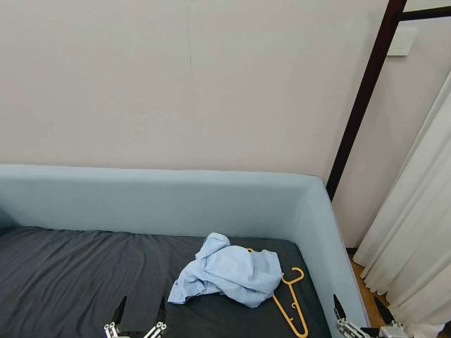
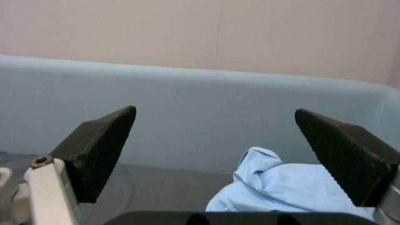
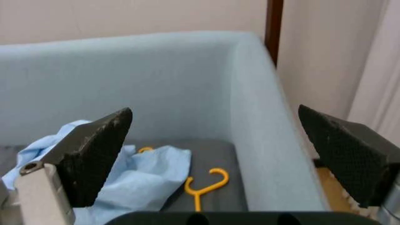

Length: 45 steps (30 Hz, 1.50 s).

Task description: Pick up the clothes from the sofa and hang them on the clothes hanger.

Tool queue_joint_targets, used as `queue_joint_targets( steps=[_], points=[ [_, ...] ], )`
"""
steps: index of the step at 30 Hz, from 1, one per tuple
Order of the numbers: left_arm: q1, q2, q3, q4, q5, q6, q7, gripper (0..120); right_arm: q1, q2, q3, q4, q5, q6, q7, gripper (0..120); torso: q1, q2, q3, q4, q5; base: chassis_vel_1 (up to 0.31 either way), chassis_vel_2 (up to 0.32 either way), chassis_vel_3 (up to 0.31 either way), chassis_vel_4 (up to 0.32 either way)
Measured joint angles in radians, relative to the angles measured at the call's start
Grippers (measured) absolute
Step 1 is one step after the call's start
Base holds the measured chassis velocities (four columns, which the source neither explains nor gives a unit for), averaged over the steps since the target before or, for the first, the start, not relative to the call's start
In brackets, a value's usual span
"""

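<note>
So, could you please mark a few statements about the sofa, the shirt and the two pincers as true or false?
1. The blue shirt lies crumpled on the sofa's dark seat. True.
2. The left pincer is shut on the shirt. False: it is open and empty, short of the shirt.
3. The yellow hanger lies on the seat beside the shirt. True.
4. The right pincer holds the hanger. False: it is open, apart from the hanger.
5. The white curtain hangs on the robot's left. False: it hangs on the right.
</note>
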Motion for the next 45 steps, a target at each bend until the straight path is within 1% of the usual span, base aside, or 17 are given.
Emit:
queue_joint_targets(
  steps=[5,8,11,13,16,17,19,21,24,25,29,31,35,36,40,43,45],
  points=[
    [0.000,0.005,0.013,0.014,0.000,-0.003,0.006,100,0.035,-0.099,-0.008,-0.003,0.106,-0.103,0.016,100,0.000,0.000,0.000,0.0001,0.0000,0.000,0.000,0.000,0.000],
    [-0.010,0.021,0.043,0.038,0.007,-0.001,0.009,100,0.085,-0.179,-0.001,-0.015,0.190,-0.218,0.029,100,0.000,0.000,0.000,0.0002,0.0002,0.000,0.000,0.000,0.000],
    [-0.014,0.025,0.059,0.050,0.009,0.002,0.011,100,0.117,-0.204,0.004,-0.011,0.228,-0.296,0.035,100,0.000,0.000,0.000,-0.0003,-0.0001,0.000,0.000,0.000,0.000],
    [-0.009,0.023,0.063,0.059,0.015,-0.001,0.011,100,0.163,-0.236,-0.030,-0.012,0.270,-0.366,0.049,100,0.000,0.000,0.000,-0.0011,-0.0002,0.000,0.000,0.000,0.000],
    [-0.002,0.017,0.063,0.068,0.021,-0.010,0.012,100,0.245,-0.274,-0.089,-0.029,0.295,-0.419,0.063,100,0.000,0.000,0.000,-0.0004,0.0003,0.000,0.000,0.000,0.000],
    [0.001,0.015,0.063,0.070,0.024,-0.013,0.012,100,0.282,-0.289,-0.115,-0.041,0.299,-0.433,0.067,100,0.000,0.000,0.000,0.0002,0.0001,0.000,0.000,0.000,0.000],
    [0.013,0.005,0.059,0.074,0.036,-0.025,0.013,100,0.463,-0.364,-0.266,-0.124,0.309,-0.478,0.082,100,0.000,0.000,0.000,0.0005,0.0002,0.000,0.000,0.000,0.000],
    [0.016,0.002,0.057,0.073,0.039,-0.027,0.013,100,0.518,-0.382,-0.316,-0.149,0.318,-0.487,0.086,100,0.000,0.000,0.000,0.0002,0.0003,0.000,0.000,0.000,0.000],
    [0.028,-0.017,0.041,0.070,0.048,-0.035,0.013,100,0.799,-0.428,-0.567,-0.275,0.366,-0.525,0.108,100,0.000,0.000,0.000,0.0001,-0.0003,0.000,0.000,0.000,0.000],
    [0.028,-0.017,0.041,0.070,0.048,-0.035,0.013,100,0.799,-0.428,-0.567,-0.275,0.366,-0.525,0.108,100,0.000,0.000,0.000,0.0001,-0.0003,0.000,0.000,0.000,0.000],
    [0.048,-0.035,0.019,0.077,0.055,-0.060,0.012,100,1.057,-0.383,-0.832,-0.378,0.428,-0.620,0.169,100,0.000,0.000,0.000,-0.0003,-0.0002,0.000,0.000,0.000,0.000],
    [0.051,-0.038,0.014,0.081,0.055,-0.066,0.010,100,1.109,-0.361,-0.882,-0.391,0.434,-0.655,0.187,100,0.000,0.000,0.000,0.0001,-0.0003,0.000,0.000,0.000,0.000],
    [0.065,-0.047,-0.008,0.096,0.049,-0.099,0.002,100,1.291,-0.223,-1.072,-0.518,0.442,-0.714,0.258,100,0.000,0.000,0.000,0.0002,-0.0004,0.000,0.000,0.000,0.000],
    [0.065,-0.047,-0.008,0.096,0.049,-0.099,0.002,100,1.291,-0.223,-1.072,-0.518,0.442,-0.714,0.258,100,0.000,0.000,0.000,0.0002,-0.0004,0.000,0.000,0.000,0.000],
    [0.076,-0.057,-0.021,0.105,0.046,-0.119,-0.011,100,1.375,-0.092,-1.147,-0.667,0.439,-0.723,0.300,100,0.000,0.000,0.000,-0.0001,-0.0004,0.000,0.000,0.000,0.000],
    [0.079,-0.059,-0.022,0.106,0.046,-0.123,-0.015,100,1.389,-0.062,-1.158,-0.705,0.431,-0.722,0.307,100,0.000,0.000,0.000,0.0000,-0.0006,0.000,0.000,0.000,0.000],
    [0.085,-0.063,-0.025,0.107,0.042,-0.133,-0.017,100,1.407,0.010,-1.174,-0.784,0.388,-0.714,0.314,100,0.000,0.000,0.000,-0.0001,-0.0004,0.000,0.000,0.000,0.000]
  ],
)
